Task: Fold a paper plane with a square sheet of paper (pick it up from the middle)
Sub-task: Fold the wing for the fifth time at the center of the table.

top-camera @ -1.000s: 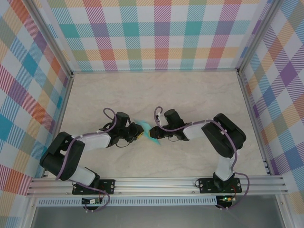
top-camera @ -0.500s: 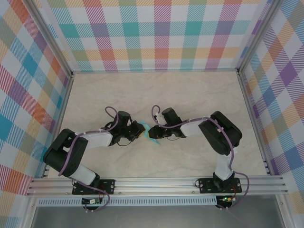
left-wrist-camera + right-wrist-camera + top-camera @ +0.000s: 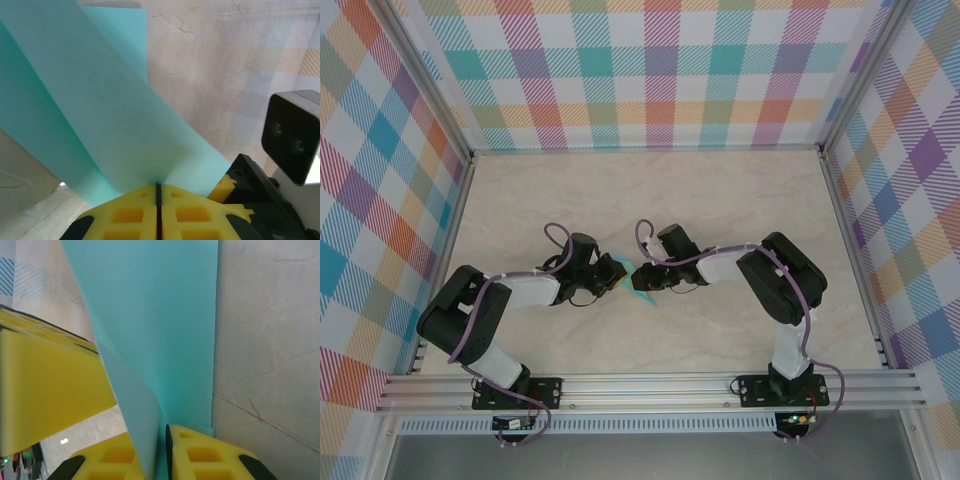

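While your left gripper (image 3: 157,192) clamps and right gripper (image 3: 162,440), part open, straddles the part-folded turquoise sheet (image 3: 100,110) near the tabletop's (image 3: 720,200) middle, you seemingly have no dart yet; folds remain.

Pale marbled tabletop (image 3: 720,200) between pastel plaid walls (image 3: 650,70), aluminium rail (image 3: 650,385) in front.
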